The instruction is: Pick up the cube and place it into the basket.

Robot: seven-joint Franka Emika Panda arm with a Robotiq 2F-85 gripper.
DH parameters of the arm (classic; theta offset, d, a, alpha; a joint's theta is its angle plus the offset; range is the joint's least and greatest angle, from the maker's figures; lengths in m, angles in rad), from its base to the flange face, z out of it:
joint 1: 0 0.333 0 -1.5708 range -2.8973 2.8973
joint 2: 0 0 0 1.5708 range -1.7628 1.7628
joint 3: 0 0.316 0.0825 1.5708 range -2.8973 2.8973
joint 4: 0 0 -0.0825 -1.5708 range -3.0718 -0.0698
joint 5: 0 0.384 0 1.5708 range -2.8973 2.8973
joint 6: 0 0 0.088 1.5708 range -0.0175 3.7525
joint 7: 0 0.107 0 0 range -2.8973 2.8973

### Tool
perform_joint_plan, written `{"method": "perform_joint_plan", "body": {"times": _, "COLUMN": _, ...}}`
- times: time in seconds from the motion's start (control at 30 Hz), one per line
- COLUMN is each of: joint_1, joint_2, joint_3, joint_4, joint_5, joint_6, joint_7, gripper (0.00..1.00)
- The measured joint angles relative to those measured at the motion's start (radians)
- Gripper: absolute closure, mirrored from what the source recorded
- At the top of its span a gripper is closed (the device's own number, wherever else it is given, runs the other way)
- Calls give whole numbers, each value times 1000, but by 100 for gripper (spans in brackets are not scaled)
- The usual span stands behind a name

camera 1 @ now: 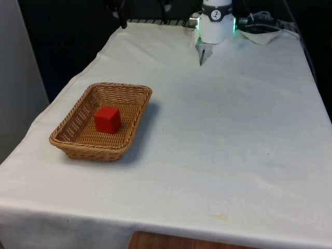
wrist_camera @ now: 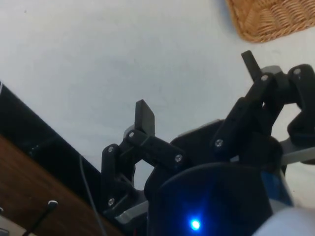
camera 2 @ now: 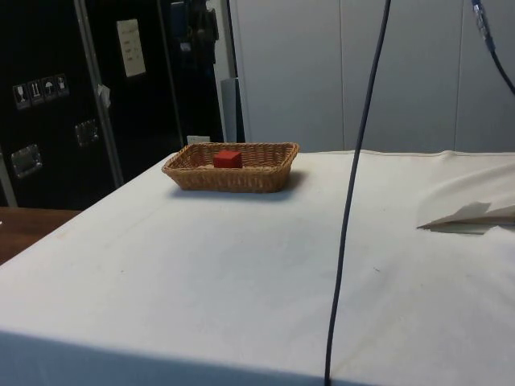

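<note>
— Where was the cube [camera 1: 107, 119] seen?

— It was found lying inside the wicker basket [camera 1: 136, 93], on the woven floor, roughly at the middle, with bare wicker left on every side of it. In the side view the red cube [camera 2: 228, 158] was seen just over the basket's rim [camera 2: 265, 178].

— And the basket itself?

— It was set on the white tablecloth [camera 1: 223, 135] close to the table's edge on the front view's left, about halfway along that edge. Nothing else was laid near it.

— The gripper?

— In the wrist view the gripper [wrist_camera: 197, 96] was held above bare cloth, its two black fingers [wrist_camera: 144, 118] spread wide apart, with nothing caught between them. A corner of the basket [wrist_camera: 266, 19] was glimpsed beyond the fingertips, well apart from them. A dark table edge and a wooden floor were made out past the cloth.
</note>
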Motion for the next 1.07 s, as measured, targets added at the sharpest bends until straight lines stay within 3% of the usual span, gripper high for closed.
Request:
{"method": "perform_joint_plan", "body": {"times": 0.37, "joint_1": 2, "joint_2": -57, "joint_3": 76, "joint_4": -50, "joint_5": -47, "joint_6": 0, "joint_7": 28, "gripper": 0}}
{"method": "perform_joint_plan", "body": {"times": 0.53, "joint_1": 2, "joint_2": -71, "joint_3": 94, "joint_4": -62, "joint_5": -58, "joint_6": 0, "joint_7": 35, "gripper": 0}}
{"method": "perform_joint_plan", "body": {"times": 0.77, "joint_1": 2, "joint_2": -106, "joint_3": 148, "joint_4": -96, "joint_5": -110, "joint_6": 0, "joint_7": 69, "gripper": 0}}
{"method": "perform_joint_plan", "body": {"times": 1.07, "joint_1": 2, "joint_2": -124, "joint_3": 187, "joint_4": -111, "joint_5": -152, "joint_6": 0, "joint_7": 112, "gripper": 0}}
